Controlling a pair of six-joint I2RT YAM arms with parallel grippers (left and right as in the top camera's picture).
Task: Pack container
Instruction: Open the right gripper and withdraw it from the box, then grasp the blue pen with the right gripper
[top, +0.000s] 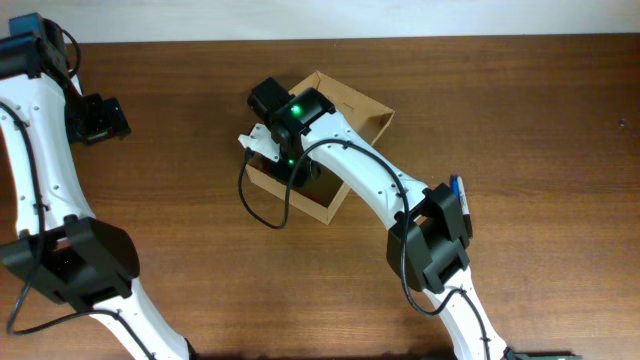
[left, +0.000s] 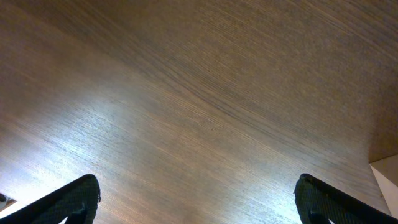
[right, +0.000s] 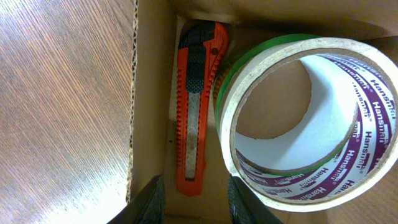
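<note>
In container (right: 149, 93): cutter (right: 194, 106), tape (right: 280, 186), rt-wrist only

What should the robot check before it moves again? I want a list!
1. Right gripper open: ok, its fingers stand apart on either side of the knife's end.
2. Orange knife inside the container: ok, lying along one wall.
3. Tape roll inside: ok, resting against a green roll.
4. Left gripper out of the way: ok, open over bare table, far from the container.
5. Knife blade pulled in: cannot tell.
</note>
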